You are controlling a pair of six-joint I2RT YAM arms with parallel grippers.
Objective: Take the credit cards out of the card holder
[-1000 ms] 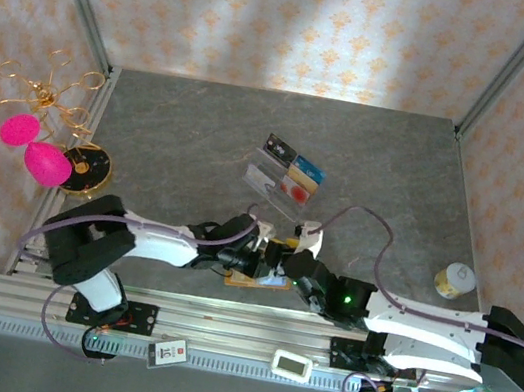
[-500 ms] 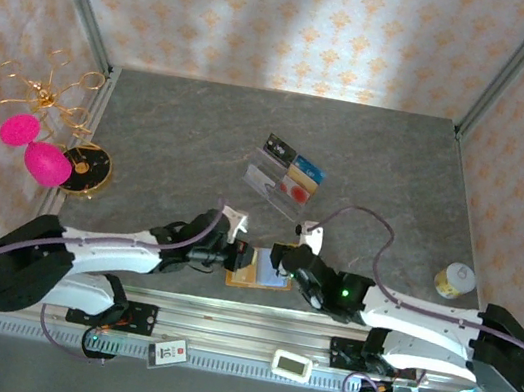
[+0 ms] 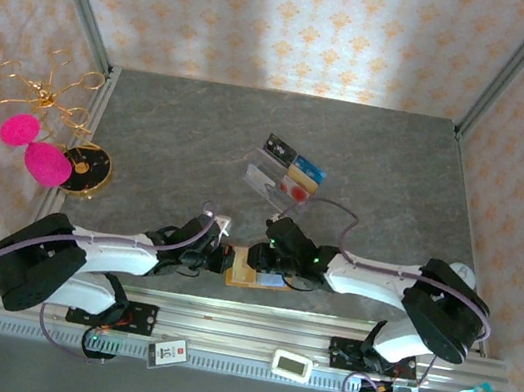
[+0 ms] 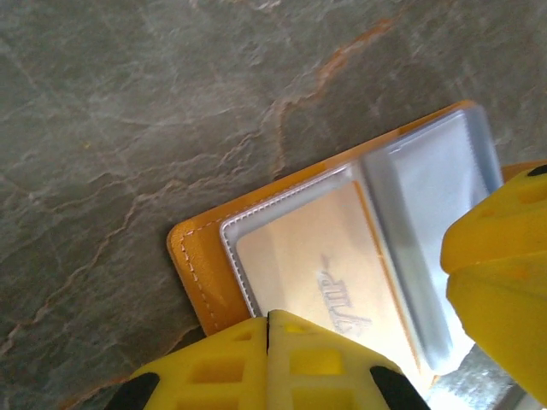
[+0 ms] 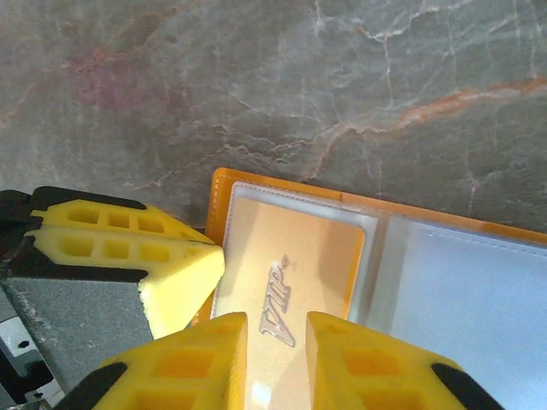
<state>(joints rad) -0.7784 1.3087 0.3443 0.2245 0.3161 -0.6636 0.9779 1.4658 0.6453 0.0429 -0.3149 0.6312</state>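
Currently, you have: holder (image 3: 243, 277), orange, lying open on the counter (image 3: 170, 139) near its front edge, between the two hands, clear sleeves face up. Card (image 5: 286, 256), gold, embossed VIP, sits inside the sleeve at the holder's end. Left hand (image 4: 267, 335): fingers pressed together, nothing between them, tips at the holder's orange edge. Right hand (image 5: 276, 331): fingers a little apart, straddling the sleeved card from above; you cannot tell whether they touch it. Tray (image 3: 283, 181), clear, holding other cards, well apart toward the back.
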